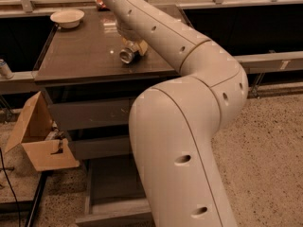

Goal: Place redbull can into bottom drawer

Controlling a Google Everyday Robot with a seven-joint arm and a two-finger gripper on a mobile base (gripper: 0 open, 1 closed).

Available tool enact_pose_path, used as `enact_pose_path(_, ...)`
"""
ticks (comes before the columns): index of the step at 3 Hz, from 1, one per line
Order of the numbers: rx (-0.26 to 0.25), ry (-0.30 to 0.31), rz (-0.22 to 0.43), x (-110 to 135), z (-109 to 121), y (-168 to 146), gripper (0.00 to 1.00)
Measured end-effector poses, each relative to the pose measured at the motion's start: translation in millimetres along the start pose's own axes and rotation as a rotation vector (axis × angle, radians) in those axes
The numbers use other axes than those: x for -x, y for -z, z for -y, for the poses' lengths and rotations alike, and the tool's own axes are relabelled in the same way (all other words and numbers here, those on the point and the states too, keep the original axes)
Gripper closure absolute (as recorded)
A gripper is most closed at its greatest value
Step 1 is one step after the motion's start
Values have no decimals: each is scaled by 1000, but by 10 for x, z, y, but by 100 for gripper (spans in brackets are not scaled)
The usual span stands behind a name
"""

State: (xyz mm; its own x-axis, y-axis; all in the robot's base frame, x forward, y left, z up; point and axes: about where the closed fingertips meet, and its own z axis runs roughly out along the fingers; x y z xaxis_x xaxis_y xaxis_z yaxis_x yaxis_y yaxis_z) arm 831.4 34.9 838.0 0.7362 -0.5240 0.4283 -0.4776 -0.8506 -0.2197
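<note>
The redbull can (pixel 127 56) lies on its side on the dark cabinet top (pixel 80 56), its shiny silver round end facing the camera. My gripper (pixel 136 47) is right at the can, reaching down from the arm that crosses the whole view; the arm hides most of it. I cannot tell whether the can is held. The bottom drawer (pixel 112 181) is pulled open below the cabinet, a wide shallow tray with its inside bare where it shows. Its right part is hidden behind my arm.
A white bowl (pixel 67 17) stands at the back left of the cabinet top. A red-orange bag (pixel 99 3) peeks out behind the arm. An open cardboard box (pixel 40 138) sits on the floor left of the drawers. Another small can (pixel 5 69) stands on a ledge at far left.
</note>
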Motion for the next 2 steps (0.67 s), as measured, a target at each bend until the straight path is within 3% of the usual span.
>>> enact_pose_path(2, -159, -49, 86, 0, -186, 760, 100)
